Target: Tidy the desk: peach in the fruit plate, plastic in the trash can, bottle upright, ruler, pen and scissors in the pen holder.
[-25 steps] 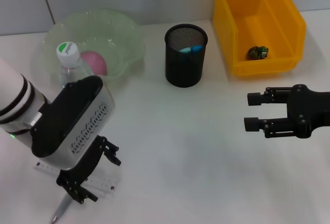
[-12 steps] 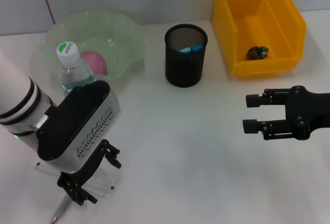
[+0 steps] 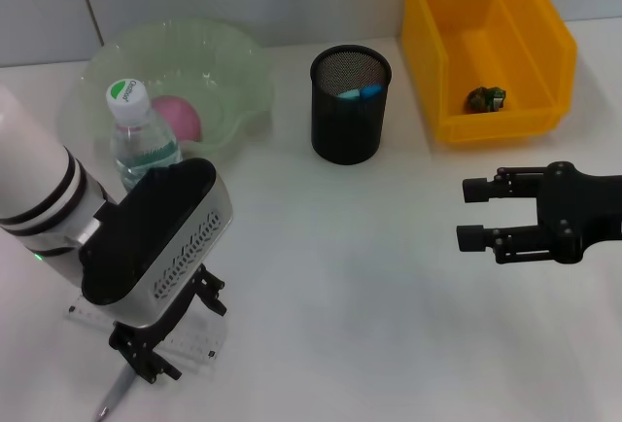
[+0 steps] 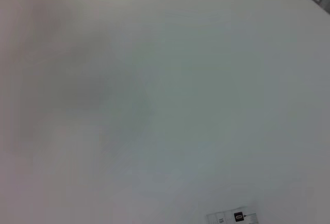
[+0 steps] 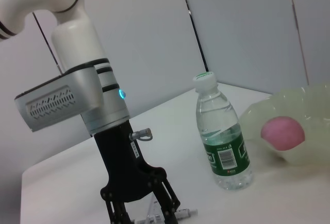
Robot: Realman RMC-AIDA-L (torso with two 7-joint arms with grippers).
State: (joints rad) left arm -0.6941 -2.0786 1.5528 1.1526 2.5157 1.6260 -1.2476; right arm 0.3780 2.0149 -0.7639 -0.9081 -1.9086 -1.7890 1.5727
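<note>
Fingers of the left gripper point(image 3: 165, 334) are spread and point down at the near left of the bench point(image 3: 369, 286), straddling the clear ruler point(image 3: 190, 342) that lies flat there; whether the tips touch it cannot be told. A pen point(image 3: 115, 395) lies just nearer than the ruler, its tip toward the near edge. The left wrist view shows only bare bench surface and one end of the ruler point(image 4: 232, 217).

The right gripper point(image 3: 468, 213) hovers over the right side of the bench, well apart from everything, its fingers spread and pointing left.

The bottle point(image 3: 136, 135) stands upright at the far left, white cap on top, just beside the near rim of the pale green fruit plate point(image 3: 228, 62). The pink peach point(image 3: 177, 118) sits inside that plate. In the right wrist view the bottle point(image 5: 223, 139) stands between the left arm and the plate.

The black mesh pen holder point(image 3: 350, 103) stands at the far middle with blue handles point(image 3: 360, 92) showing inside. To its right the yellow trash can point(image 3: 486, 43) holds a small crumpled piece of green plastic point(image 3: 485, 99).
</note>
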